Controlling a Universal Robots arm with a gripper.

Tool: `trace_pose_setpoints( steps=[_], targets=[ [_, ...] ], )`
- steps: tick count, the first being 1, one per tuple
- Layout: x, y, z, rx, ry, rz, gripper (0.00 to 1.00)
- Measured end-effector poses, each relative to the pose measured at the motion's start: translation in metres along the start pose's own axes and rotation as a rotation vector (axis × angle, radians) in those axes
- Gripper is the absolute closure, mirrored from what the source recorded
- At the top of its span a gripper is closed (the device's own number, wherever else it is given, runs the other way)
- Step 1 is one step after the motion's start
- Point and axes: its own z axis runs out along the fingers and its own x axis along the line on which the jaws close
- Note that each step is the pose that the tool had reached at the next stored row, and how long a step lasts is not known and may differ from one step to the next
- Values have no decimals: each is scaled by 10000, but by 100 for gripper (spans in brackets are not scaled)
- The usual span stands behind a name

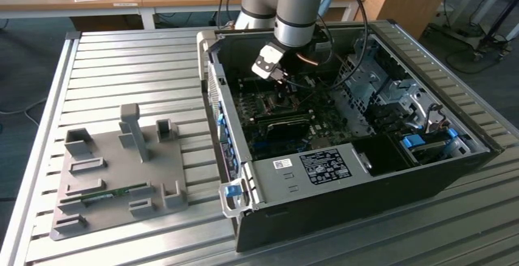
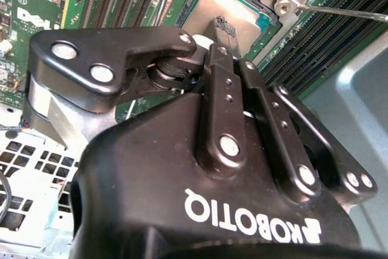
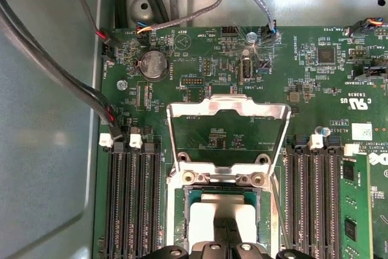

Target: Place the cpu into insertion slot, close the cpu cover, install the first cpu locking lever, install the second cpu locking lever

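Gripper (image 3: 227,230): fingers drawn narrow together, tips over the middle of the cpu (image 3: 203,216), contact unclear | cpu: lying flat inside the insertion slot (image 3: 180,210) | cpu cover (image 3: 229,107): swung open, hinged at the slot's edge

Bright even light, soft shadows, mild glare.

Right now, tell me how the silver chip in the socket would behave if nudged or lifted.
The chip is a flat square plate, so likely stiff and unable to roll. Its smooth metal top looks slippery to pinch. It lies inside the socket rim, so a sideways nudge would probably be blocked.
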Motion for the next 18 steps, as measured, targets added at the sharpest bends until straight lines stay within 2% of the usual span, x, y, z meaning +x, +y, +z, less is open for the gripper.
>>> trace_pose_setpoints(
  steps=[11,13,18],
  targets=[
    [0,0,6,-4,4,-1,89],
    [4,3,-12,-19,25,0,89],
    [2,5,-124,-1,-1,-1,89]
  ],
)
